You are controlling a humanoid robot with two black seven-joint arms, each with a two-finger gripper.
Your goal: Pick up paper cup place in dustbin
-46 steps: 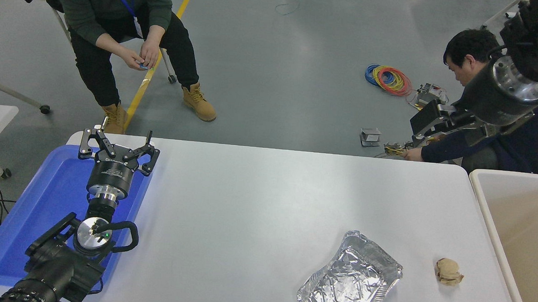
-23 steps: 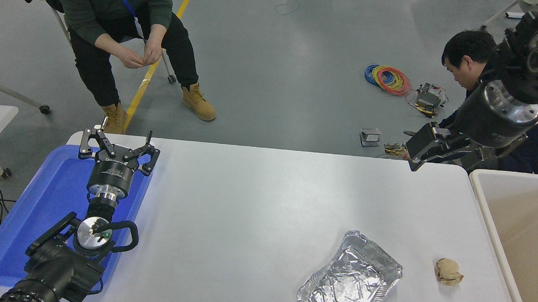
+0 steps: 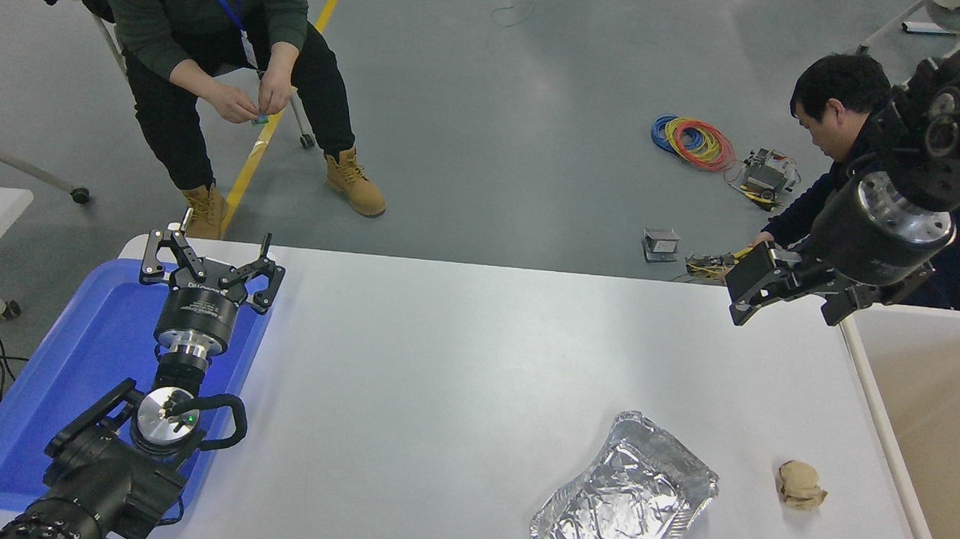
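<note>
The right hand [image 3: 786, 303] hangs above the far right corner of the white desk [image 3: 460, 358], just beside the far-left corner of the dustbin [image 3: 865, 383]. Its two fingers are spread wide and I see nothing between them. The fingers point down and to the left, toward the desk. The dustbin stands against the right edge of the desk, with its open side up. Its long axis runs along that edge, from far to near, and its beige inside is only partly in view, because the picture cuts it on the right. The paper cup does not show anywhere in this view, so I cannot tell where it is or which way it points. On the near part of the desk lies a crumpled foil tray [image 3: 624, 498], and to the right of it, apart from it, a small brown paper ball [image 3: 800, 484], near the rim of the dustbin. The left hand [image 3: 209, 250] is parked at the lower left above a blue tray [image 3: 79, 349], fingers wide and holding nothing. One person [image 3: 214, 39] sits beyond the far side of the desk, and another person [image 3: 840, 99] crouches behind the right arm.
</note>
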